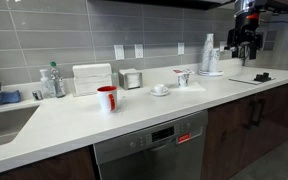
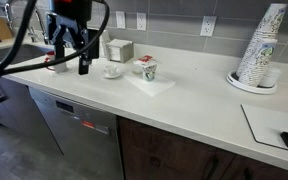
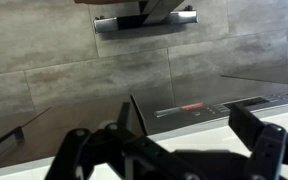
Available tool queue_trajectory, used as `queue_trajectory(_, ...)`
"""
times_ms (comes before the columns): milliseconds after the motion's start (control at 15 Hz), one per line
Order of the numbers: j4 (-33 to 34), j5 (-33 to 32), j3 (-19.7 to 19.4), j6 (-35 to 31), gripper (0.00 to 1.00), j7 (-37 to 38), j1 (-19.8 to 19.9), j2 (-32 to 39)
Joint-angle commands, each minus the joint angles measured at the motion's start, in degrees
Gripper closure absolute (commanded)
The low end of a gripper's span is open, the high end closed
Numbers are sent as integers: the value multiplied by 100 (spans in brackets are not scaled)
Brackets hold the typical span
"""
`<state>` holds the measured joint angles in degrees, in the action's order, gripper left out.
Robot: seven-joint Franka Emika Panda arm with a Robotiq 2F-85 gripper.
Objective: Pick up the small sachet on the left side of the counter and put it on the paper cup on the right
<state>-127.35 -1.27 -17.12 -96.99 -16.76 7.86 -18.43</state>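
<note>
Paper cup [image 1: 184, 78]: upright on white napkin [image 2: 156, 86], mid-counter, near white cup on saucer [image 1: 160, 89].
Small dark item [image 1: 261, 77] on pale mat [image 2: 269, 125] at counter end: perhaps sachet, too small to tell.
Gripper [image 2: 70, 62]: raised above counter, well apart from paper cup, fingers spread wide, nothing held.
Red cup [image 1: 106, 98]: toward sink [image 1: 6, 120].
Cup stack [image 2: 262, 50]: by wall.

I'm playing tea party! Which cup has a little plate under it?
The low white cup, between the glossy red cup and the small paper cup. Only it sits on a saucer.
</note>
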Motion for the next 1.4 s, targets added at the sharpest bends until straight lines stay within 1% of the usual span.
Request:
queue_trajectory(0,11,25,85,10,0,-26,97,14)
queue_trajectory(1133,11,25,85,10,0,-26,97,14)
queue_trajectory(1333,76,-28,541,-40,0,-283,-259,-247)
